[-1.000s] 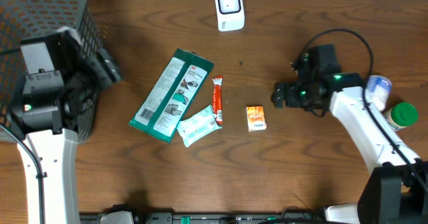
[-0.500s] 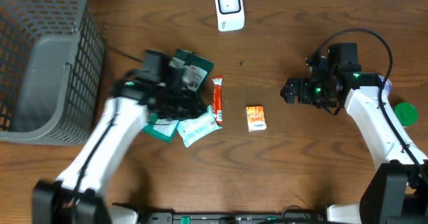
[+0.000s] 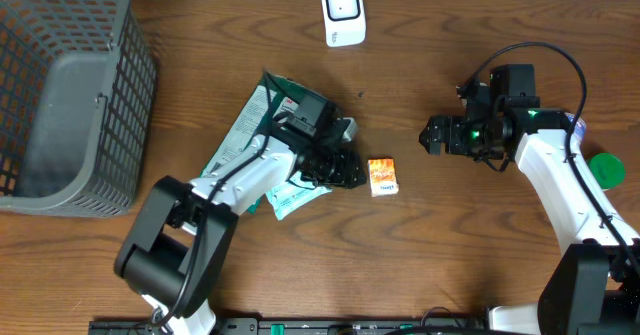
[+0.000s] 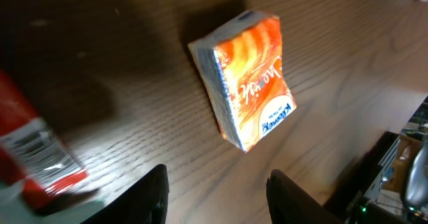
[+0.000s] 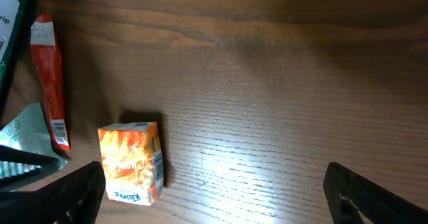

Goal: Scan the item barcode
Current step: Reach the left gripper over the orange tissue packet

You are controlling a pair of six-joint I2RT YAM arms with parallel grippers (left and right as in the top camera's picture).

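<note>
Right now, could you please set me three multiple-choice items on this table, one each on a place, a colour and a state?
1. Where on the table does the white device stand?
A. At the near edge
B. At the far edge, near the middle
C. Dead centre

2. What colour is the small tissue pack?
A. Blue
B. Black
C. Orange

3. How is the right pincer?
A. Open and empty
B. Shut on the tissue pack
C. Shut with nothing in it

Answers:
1 B, it sits at the top of the overhead view, about midway across.
2 C, its wrapper is orange in every view.
3 A, its wrist view shows the fingers wide apart with nothing held between them.
</note>
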